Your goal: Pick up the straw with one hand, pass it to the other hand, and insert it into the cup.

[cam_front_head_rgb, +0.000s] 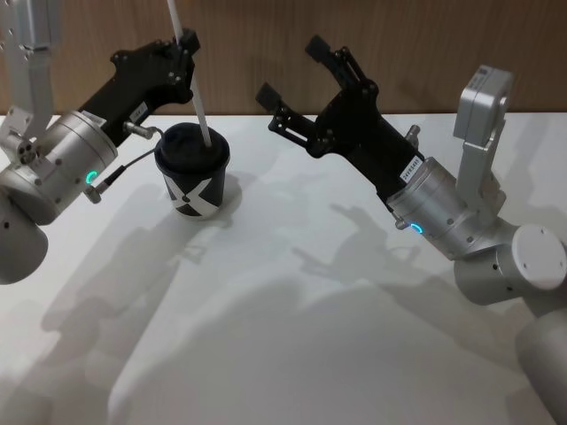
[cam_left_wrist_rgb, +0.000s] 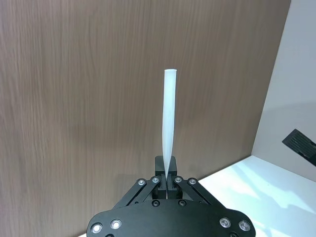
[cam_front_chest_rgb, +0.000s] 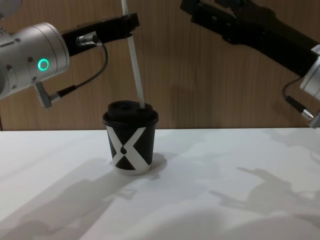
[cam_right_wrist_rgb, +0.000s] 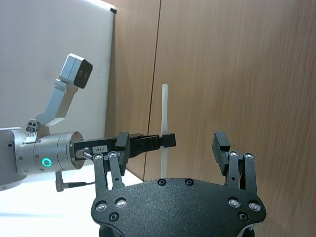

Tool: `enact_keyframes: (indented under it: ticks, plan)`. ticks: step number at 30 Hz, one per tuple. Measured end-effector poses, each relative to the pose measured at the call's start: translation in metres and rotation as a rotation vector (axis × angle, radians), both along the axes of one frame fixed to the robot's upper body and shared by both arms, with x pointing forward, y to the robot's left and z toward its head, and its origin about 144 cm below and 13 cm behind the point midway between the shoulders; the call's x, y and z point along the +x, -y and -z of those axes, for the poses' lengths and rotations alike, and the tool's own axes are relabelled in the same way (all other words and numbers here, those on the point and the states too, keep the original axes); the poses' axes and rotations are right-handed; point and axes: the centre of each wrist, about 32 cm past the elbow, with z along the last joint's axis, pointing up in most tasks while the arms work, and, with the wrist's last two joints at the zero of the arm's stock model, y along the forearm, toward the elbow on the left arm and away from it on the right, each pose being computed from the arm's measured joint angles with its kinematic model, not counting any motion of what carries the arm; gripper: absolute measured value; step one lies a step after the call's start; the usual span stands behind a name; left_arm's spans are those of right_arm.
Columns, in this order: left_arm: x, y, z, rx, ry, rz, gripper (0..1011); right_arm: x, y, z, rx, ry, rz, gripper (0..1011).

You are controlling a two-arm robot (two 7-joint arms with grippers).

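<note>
The black cup (cam_front_head_rgb: 192, 181) with a white X stands on the white table at the back left, and it shows as well in the chest view (cam_front_chest_rgb: 131, 142). The thin white straw (cam_front_head_rgb: 197, 88) stands nearly upright, its lower end meeting the cup's domed lid. My left gripper (cam_front_head_rgb: 183, 42) is shut on the straw above the cup; the straw (cam_left_wrist_rgb: 169, 123) rises from its closed fingertips (cam_left_wrist_rgb: 167, 178). My right gripper (cam_front_head_rgb: 290, 69) hangs open in the air to the cup's right, holding nothing. From the right wrist, the straw (cam_right_wrist_rgb: 165, 106) and left gripper (cam_right_wrist_rgb: 165, 141) lie beyond my open fingers (cam_right_wrist_rgb: 221, 143).
A wood-panelled wall (cam_front_head_rgb: 399, 35) runs close behind the table's back edge. The bare white table (cam_front_head_rgb: 292, 336) stretches in front of the cup and to its right. Both silver wrists hover above the table's sides.
</note>
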Motion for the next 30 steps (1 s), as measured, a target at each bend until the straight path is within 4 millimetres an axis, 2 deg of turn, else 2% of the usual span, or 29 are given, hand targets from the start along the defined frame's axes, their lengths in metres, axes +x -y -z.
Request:
enact_keyframes:
  ticks: [30]
  plan:
    - [0.0009,0.0013,0.0039,0.027,-0.019,0.004,7,0.0000,0.0000,0.0000,0.000,0.000,0.000,1001]
